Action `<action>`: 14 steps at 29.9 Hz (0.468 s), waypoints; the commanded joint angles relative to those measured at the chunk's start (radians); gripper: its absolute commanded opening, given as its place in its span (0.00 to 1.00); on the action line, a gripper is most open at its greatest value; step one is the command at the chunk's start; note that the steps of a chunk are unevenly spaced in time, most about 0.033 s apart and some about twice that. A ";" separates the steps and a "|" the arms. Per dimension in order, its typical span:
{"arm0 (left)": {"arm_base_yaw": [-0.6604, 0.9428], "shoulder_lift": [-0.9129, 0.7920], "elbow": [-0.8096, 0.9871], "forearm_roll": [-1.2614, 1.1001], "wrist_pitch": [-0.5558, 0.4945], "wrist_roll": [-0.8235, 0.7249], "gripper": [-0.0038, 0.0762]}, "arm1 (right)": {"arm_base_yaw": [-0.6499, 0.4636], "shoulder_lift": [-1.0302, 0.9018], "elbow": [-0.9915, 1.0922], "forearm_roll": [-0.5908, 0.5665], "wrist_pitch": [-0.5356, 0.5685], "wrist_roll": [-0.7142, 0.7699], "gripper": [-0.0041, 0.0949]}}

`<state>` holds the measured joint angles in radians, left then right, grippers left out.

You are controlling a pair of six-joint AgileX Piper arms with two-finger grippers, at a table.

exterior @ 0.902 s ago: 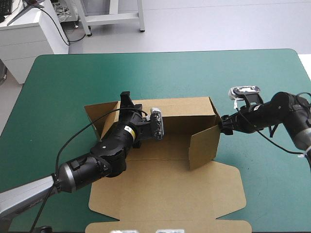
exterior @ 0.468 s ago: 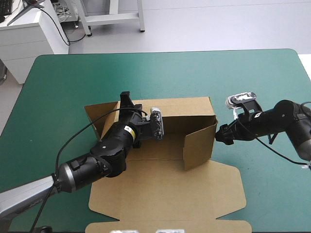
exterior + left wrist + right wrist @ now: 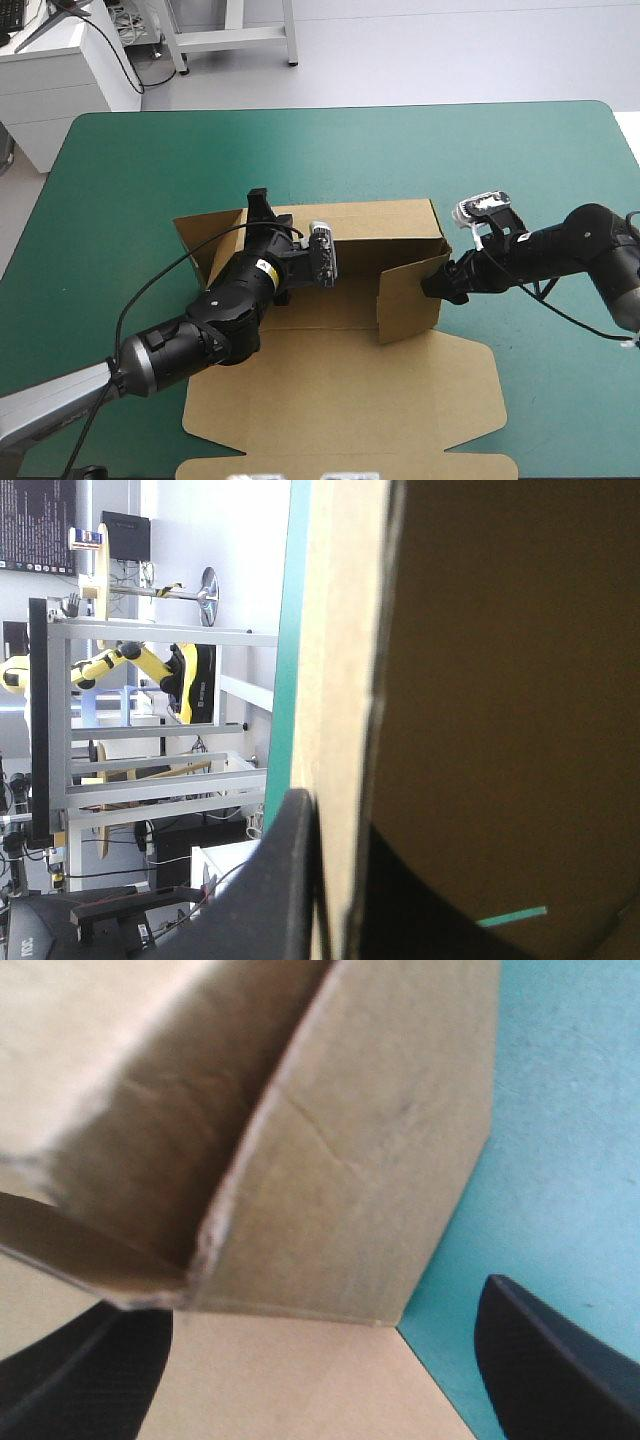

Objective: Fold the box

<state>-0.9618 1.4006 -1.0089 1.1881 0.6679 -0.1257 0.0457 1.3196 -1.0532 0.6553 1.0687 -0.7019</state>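
The brown box [image 3: 340, 400] lies mid-table, its back wall [image 3: 370, 220] raised and its lid flat toward the near edge. My left gripper [image 3: 262, 205] reaches over the floor to the back wall's left end. In the left wrist view the left gripper [image 3: 335, 830] is shut on the box wall [image 3: 480, 680], with one black finger on each face. My right gripper [image 3: 437, 282] presses from outside on the right side flap [image 3: 410, 300], which stands swung inward. In the right wrist view the right gripper [image 3: 325, 1360] is open, with the flap [image 3: 360, 1160] just ahead.
The teal-green cover [image 3: 330, 150] stretches beyond the back wall to the far edge and out to the right of the box [image 3: 560, 380]. A white cabinet [image 3: 50, 80] stands off the table's far left corner.
My right gripper has moved left and pushed the right side flap further inward over the box floor. The left arm and the back wall have stayed still.
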 commanded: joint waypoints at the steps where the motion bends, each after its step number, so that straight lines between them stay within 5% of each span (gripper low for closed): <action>1: -0.010 -0.018 -0.015 -0.033 0.011 -0.018 0.04 | -0.007 -0.028 -0.021 0.150 -0.023 -0.083 0.80; 8: -0.010 -0.018 -0.015 -0.032 0.008 -0.006 0.04 | 0.076 -0.028 -0.021 0.184 -0.131 -0.159 0.80; 14: -0.010 -0.018 -0.015 -0.032 0.008 -0.006 0.04 | 0.200 -0.028 -0.021 0.072 -0.313 -0.100 0.77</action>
<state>-0.9618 1.4006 -1.0089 1.1949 0.6821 -0.1192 0.1994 1.3196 -1.0478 0.7152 0.8646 -0.8257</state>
